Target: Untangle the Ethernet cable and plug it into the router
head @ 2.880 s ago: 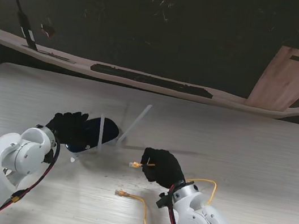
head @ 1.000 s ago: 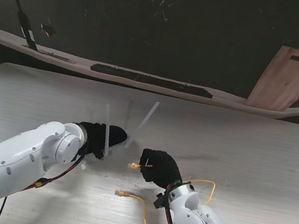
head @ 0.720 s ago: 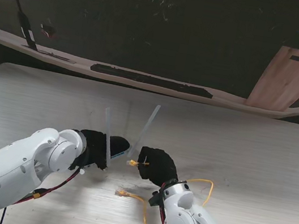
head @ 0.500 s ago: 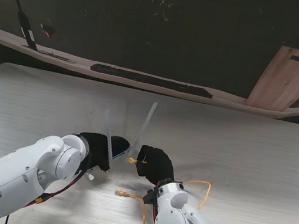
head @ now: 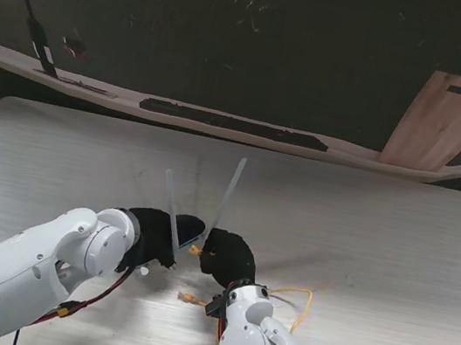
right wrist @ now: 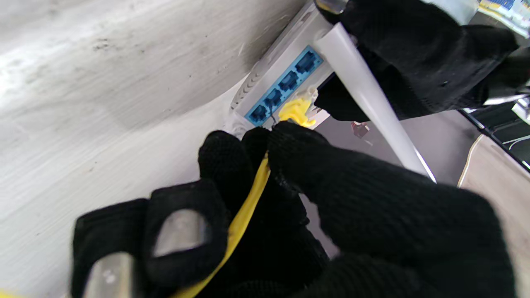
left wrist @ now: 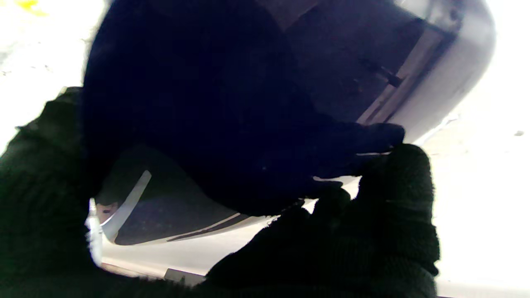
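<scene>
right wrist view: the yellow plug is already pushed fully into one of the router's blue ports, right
Not quite. In the right wrist view the yellow plug, pinched by the right hand, sits just in front of the router's blue ports, not yet inside one.

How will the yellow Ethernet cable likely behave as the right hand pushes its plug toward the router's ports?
Probably floppy: the Ethernet cable trails in loose curves across the table. The right hand pinches close behind the plug, which likely limits buckling. The router looks light, so the left hand bracing it probably prevents sliding.
</scene>
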Controlling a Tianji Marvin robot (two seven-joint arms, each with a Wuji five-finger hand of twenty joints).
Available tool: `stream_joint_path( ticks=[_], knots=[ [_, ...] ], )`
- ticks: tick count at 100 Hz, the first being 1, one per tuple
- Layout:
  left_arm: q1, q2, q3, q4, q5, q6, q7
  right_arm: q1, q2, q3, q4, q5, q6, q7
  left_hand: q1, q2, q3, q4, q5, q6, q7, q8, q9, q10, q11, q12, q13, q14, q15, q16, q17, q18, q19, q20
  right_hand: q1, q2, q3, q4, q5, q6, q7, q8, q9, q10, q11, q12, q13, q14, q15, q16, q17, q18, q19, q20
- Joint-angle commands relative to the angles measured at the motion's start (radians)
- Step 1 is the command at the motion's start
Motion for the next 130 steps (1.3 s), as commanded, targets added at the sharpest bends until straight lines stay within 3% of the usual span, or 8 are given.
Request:
stream_joint_path(
  ticks=[1, 31, 48, 61, 87, 130],
  knots=[
    [0.052, 0.001, 0.031, 0.051, -0.027, -0.005, -0.066, -0.01, -0.014, -0.002, 0.006, 0.007, 0.011, 0.0, 0.346, 0.228, 0.217, 0.015, 0.14, -0.404, 0.734, 0.062, 0.262, -0.324, 0.49, 0.122, 0.126, -0.199, 0.608, 0.101, -0.025, -0.154, -0.025, -0.005, 0.017, -0.002, 0.04, -0.013, 0.042, 0.009, 0.065, 0.007, 0.126, 0.194, 0.14, 0.023, -0.001, -0.029, 0.128, 0.04, 0.05, -0.236, 0.23, 0.035],
    [0.038, 0.007, 0.036, 0.053, -0.028, -0.024, -0.096, -0.015, -0.016, 0.004, 0.008, -0.007, 0.025, -0.021, 0.336, 0.238, 0.211, 0.024, 0.135, -0.403, 0.719, 0.07, 0.248, -0.328, 0.484, 0.121, 0.109, -0.199, 0.596, 0.102, -0.042, -0.157, -0.039, -0.004, 0.001, 0.021, 0.036, -0.018, 0.057, 0.005, 0.077, 0.036, 0.172, 0.18, 0.208, 0.076, 0.003, -0.115, 0.199, 0.094, 0.055, -0.258, 0.23, 0.093],
    [0.039, 0.009, 0.034, 0.051, -0.017, -0.028, -0.104, -0.012, -0.008, 0.002, 0.012, -0.032, 0.017, -0.012, 0.337, 0.24, 0.209, 0.024, 0.136, -0.408, 0.718, 0.074, 0.247, -0.327, 0.484, 0.121, 0.105, -0.197, 0.593, 0.102, -0.044, -0.157, -0.041, -0.003, -0.02, 0.051, 0.034, -0.019, 0.073, 0.005, 0.102, 0.103, 0.207, 0.151, 0.264, 0.123, 0.004, -0.147, 0.208, 0.134, 0.055, -0.251, 0.23, 0.113],
    [0.043, 0.009, 0.032, 0.049, -0.016, -0.027, -0.104, -0.005, -0.007, -0.005, 0.027, -0.05, -0.005, -0.026, 0.339, 0.239, 0.207, 0.023, 0.137, -0.41, 0.718, 0.076, 0.246, -0.326, 0.483, 0.12, 0.104, -0.196, 0.592, 0.102, -0.045, -0.156, -0.044, -0.002, -0.042, 0.033, 0.052, 0.019, 0.093, 0.015, 0.126, 0.153, 0.238, 0.139, 0.27, 0.13, 0.004, -0.136, 0.207, 0.153, 0.052, -0.222, 0.23, 0.113],
    [0.036, 0.01, 0.043, 0.053, -0.031, -0.026, -0.105, 0.019, -0.001, -0.026, 0.056, -0.108, -0.032, -0.045, 0.339, 0.244, 0.2, 0.021, 0.137, -0.41, 0.717, 0.077, 0.245, -0.325, 0.483, 0.12, 0.102, -0.197, 0.591, 0.103, -0.049, -0.158, -0.047, 0.0, -0.079, -0.023, 0.098, 0.094, 0.172, 0.096, 0.145, 0.21, 0.313, 0.124, 0.288, 0.122, 0.004, -0.135, 0.213, 0.183, 0.049, -0.188, 0.23, 0.119],
    [-0.01, 0.015, 0.089, 0.074, -0.078, -0.021, -0.125, 0.046, 0.024, -0.045, 0.074, -0.248, -0.033, -0.077, 0.383, 0.235, 0.196, 0.014, 0.133, -0.415, 0.718, 0.072, 0.244, -0.33, 0.482, 0.12, 0.106, -0.207, 0.592, 0.105, -0.045, -0.164, -0.045, 0.002, -0.075, -0.052, 0.11, 0.123, 0.199, 0.117, 0.131, 0.214, 0.313, 0.13, 0.302, 0.125, 0.005, -0.139, 0.214, 0.195, 0.048, -0.179, 0.23, 0.115]
  ],
)
